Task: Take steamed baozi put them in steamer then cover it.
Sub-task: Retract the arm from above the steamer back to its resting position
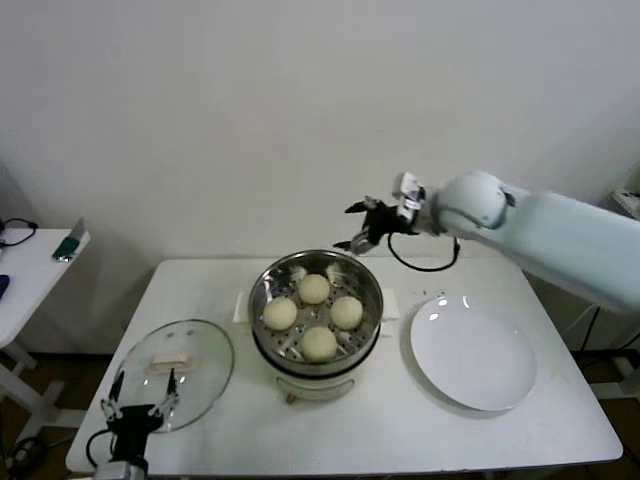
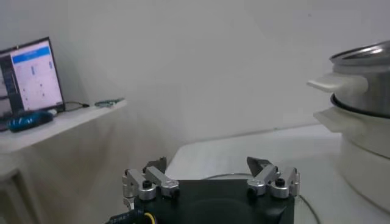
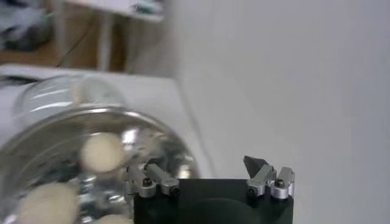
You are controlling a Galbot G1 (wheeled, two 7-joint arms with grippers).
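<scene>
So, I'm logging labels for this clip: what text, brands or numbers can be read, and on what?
None can be read.
Monitor on the side desk: blue window with lines, too small to read.
Steamer, cover, plate, baozi: no markings visible.

Right arm [image 1: 560,235]: extended from the right side of the head view, raised, its forearm reaching leftward. Right gripper [image 1: 362,226]: held in the air, fingers spread apart with nothing between them. Left gripper [image 1: 138,404]: low at the near left edge of the head view, fingers likewise parted and empty, pointing away from the robot.
</scene>
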